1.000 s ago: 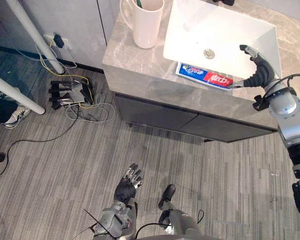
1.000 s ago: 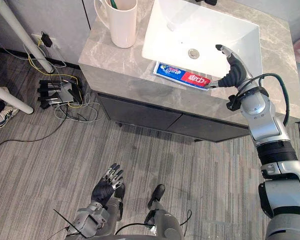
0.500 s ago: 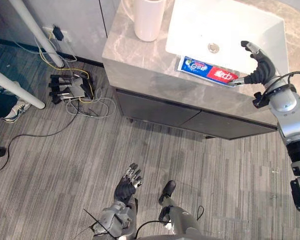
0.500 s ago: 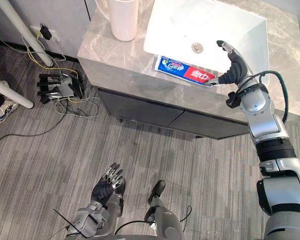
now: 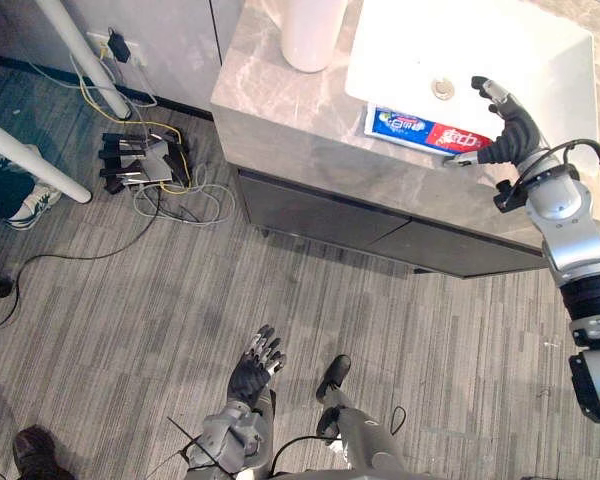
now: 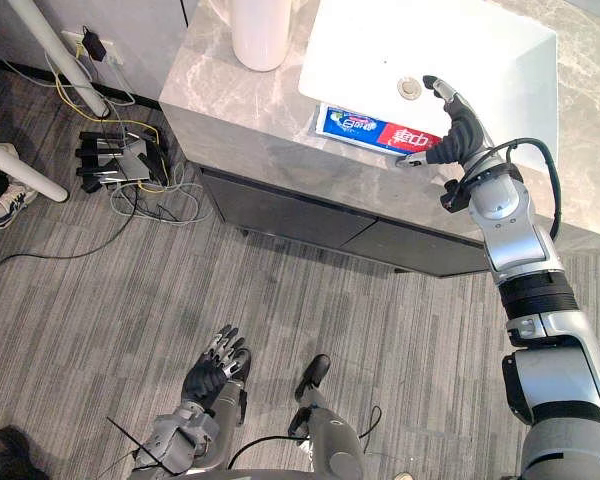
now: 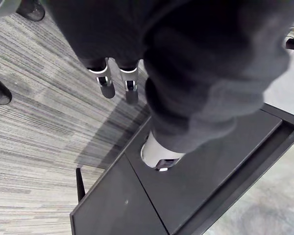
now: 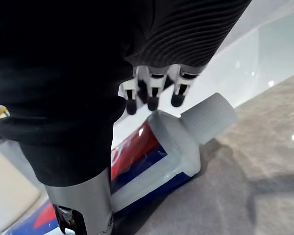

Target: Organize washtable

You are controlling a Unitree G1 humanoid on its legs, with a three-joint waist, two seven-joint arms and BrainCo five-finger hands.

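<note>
Closing on the cap end of the toothpaste tube, which lies on the worktop against the front rim of the sink, the right hand has edged nearer, fingers spread and grasping nothing yet, so pickup seems next; left hand hangs released, idle.

Light: we saw bright, even room light over the scene in both eye views.
Glare: the white sink was close to washed out; we found small bright spots on the counter and a pale sheen on the sink wall.
Shadows: a soft shadow lay on the counter beside the tube cap; another lay on the floor near the left hand.
Dark areas: the right hand cover looked near-black to us, as did the cabinet front under the counter.
</note>
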